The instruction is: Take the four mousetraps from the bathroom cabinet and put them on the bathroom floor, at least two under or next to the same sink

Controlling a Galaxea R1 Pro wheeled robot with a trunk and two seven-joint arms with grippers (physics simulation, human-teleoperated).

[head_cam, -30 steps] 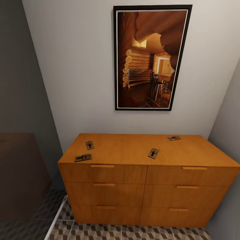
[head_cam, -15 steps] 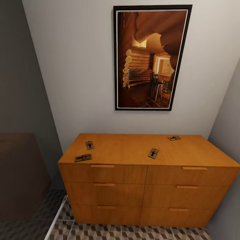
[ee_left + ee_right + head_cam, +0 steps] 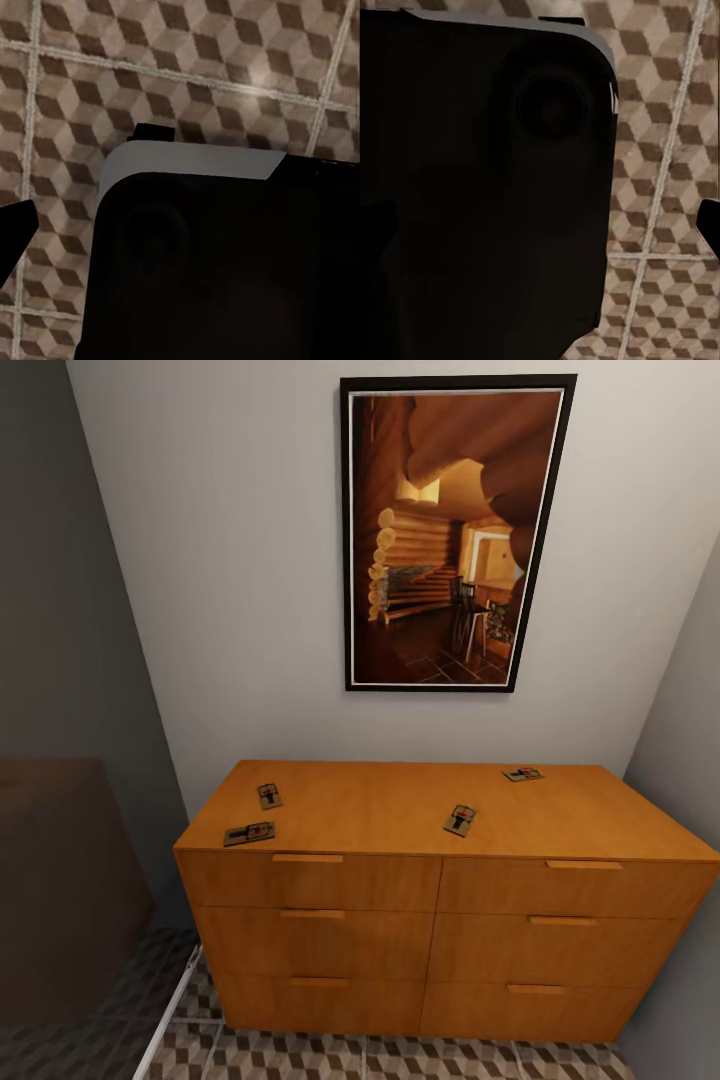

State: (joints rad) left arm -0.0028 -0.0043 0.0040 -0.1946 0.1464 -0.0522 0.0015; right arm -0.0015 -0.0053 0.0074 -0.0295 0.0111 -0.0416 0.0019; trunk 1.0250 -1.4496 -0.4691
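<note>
Traps on cabinet (image 3: 400,815) top, none yet taken: one at front left corner (image 3: 249,833), one behind it near left edge (image 3: 269,795), one mid-front (image 3: 459,819), one at back right edge (image 3: 523,773). Best to roll closer, raise an arm, and start with the front-left trap, pinching across its short sides. Wrist views: dark housing over floor (image 3: 187,82); grippers' opening impossible to judge, probably nothing held. No legible writing or brand anywhere.
</note>
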